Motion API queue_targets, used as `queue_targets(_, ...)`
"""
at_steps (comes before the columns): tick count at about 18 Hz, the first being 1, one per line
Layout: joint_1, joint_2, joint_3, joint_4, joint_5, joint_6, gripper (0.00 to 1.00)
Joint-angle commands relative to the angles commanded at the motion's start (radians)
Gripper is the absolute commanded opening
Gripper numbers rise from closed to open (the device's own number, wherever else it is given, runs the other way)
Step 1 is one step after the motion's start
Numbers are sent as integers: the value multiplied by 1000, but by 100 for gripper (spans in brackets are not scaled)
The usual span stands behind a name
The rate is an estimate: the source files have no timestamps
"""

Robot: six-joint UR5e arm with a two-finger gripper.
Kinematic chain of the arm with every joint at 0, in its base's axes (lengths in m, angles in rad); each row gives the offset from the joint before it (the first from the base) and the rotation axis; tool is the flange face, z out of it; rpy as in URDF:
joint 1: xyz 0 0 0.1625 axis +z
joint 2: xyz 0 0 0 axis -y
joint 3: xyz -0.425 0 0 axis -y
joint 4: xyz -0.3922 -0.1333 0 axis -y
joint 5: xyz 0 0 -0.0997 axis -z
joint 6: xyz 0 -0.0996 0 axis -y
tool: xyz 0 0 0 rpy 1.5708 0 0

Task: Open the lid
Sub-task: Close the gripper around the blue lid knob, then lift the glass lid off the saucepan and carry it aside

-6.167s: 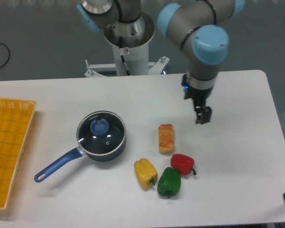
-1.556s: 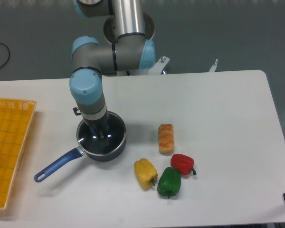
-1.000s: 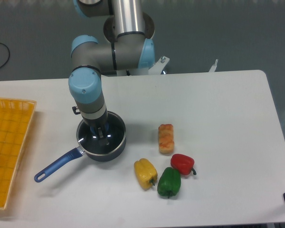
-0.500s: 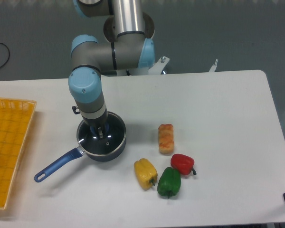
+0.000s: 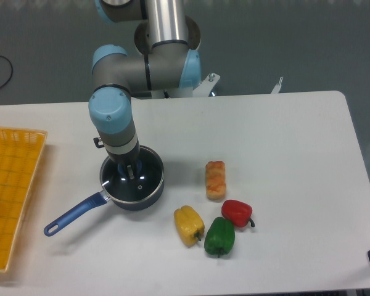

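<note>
The lid [image 5: 140, 185] is a glass disc with a metal rim, lying on the dark blue saucepan [image 5: 149, 196] left of the table's centre. My gripper [image 5: 129, 171] comes straight down onto the lid's middle. Its fingers [image 5: 133, 173] stand on either side of the blue knob [image 5: 124, 165], shut on it, and only slivers of blue show beside them. The arm's wrist hides the back part of the lid. The saucepan's long blue handle [image 5: 73, 215] points toward the front left.
An orange basket [image 5: 12, 191] lies at the left edge. Right of the saucepan lie a bread roll [image 5: 215, 179], a yellow pepper [image 5: 189, 224], a green pepper [image 5: 219, 237] and a red pepper [image 5: 237, 213]. The arm's base stands behind the table.
The arm swung from the right side of the table to above the saucepan and came down on the knob. Over the last second it has hardly moved.
</note>
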Motion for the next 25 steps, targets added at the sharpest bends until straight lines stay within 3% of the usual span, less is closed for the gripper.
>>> queue_targets(15, 15, 17, 12, -2, -11, 3, 62)
queue_targets(25, 113, 17, 45, -2, -25, 78, 60)
